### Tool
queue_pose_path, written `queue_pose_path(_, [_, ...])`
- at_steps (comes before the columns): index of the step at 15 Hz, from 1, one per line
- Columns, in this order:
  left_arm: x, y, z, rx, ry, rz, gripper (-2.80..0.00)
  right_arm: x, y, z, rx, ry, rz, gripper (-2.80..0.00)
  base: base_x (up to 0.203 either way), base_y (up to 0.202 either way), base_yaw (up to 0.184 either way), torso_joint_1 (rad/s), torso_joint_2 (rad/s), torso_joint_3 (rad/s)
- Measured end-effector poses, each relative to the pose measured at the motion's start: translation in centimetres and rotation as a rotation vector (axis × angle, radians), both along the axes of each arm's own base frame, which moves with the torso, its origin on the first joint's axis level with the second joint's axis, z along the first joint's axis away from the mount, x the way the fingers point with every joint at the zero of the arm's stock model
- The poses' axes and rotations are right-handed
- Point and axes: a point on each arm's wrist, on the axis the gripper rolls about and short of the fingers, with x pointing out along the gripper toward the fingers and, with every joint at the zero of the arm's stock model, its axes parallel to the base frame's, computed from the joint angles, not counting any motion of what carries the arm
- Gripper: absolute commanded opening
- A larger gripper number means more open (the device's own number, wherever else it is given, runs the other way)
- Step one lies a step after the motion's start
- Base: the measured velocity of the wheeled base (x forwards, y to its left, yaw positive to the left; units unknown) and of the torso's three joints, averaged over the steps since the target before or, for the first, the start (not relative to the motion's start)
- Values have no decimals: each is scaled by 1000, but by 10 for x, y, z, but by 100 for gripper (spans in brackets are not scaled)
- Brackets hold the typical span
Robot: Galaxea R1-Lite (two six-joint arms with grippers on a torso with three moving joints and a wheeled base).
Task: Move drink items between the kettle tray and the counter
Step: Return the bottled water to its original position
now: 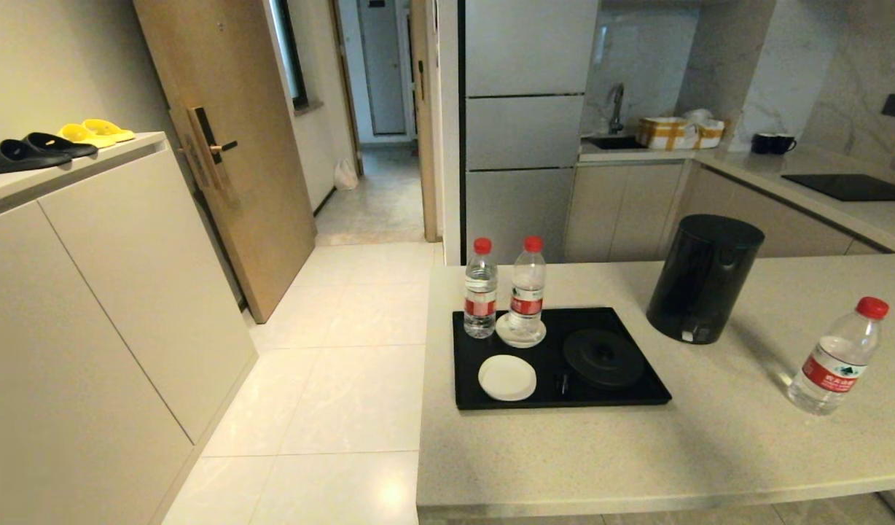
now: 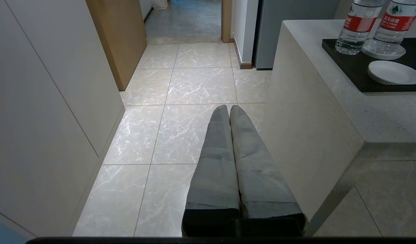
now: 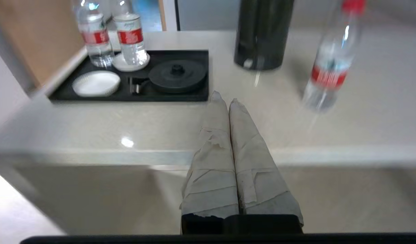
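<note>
Room: kitchen entry with pale marble floor tiles [image 2: 181, 132], a wooden door [image 1: 229, 146] and cream cabinets [image 1: 112, 292] carrying black and yellow slippers [image 1: 54, 142].
Left gripper [image 2: 229, 110]: hangs low over the floor tiles, beside the end wall of the surface; its grey-wrapped fingers [image 2: 218, 142] are pressed together, holding nothing.
Right gripper [image 3: 225, 98]: sits at the near edge of the surface, pointing across it; its pale tape-wrapped fingers [image 3: 214, 135] are also together and empty.
Surface: broad pale beige speckled stone counter [image 1: 600, 452] with a thick straight edge.
Tray: flat black rectangular kettle tray [image 1: 637, 399] with a low rim, lying on the surface near its left end.
Tray contents: round black kettle base [image 1: 604, 357] on the right half; two white round saucers [image 1: 507, 378] on the left half.
Bottles on tray: two small clear plastic water bottles with red caps and red labels; the left bottle [image 1: 481, 292] stands upright directly on the tray, the right bottle [image 1: 528, 292] stands on the far saucer.
Kettle: tall matte black electric kettle [image 1: 702, 277], upright on the surface just right of the tray, off its base.
Third bottle [image 1: 837, 357]: same kind, standing on the surface well to the right of the kettle, nearer the front edge.
Background: grey refrigerator [image 1: 528, 124], sink counter, black glass hob [image 1: 848, 187], small black mugs [image 1: 772, 144].
</note>
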Motion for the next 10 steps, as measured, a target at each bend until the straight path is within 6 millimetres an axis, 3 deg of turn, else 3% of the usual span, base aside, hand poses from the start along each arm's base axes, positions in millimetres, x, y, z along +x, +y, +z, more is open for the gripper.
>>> queue_pose_path(10, [0, 0, 0, 0, 0, 0, -280, 0, 0, -2, 53, 9, -10, -280, 0, 0, 0, 0, 0, 0])
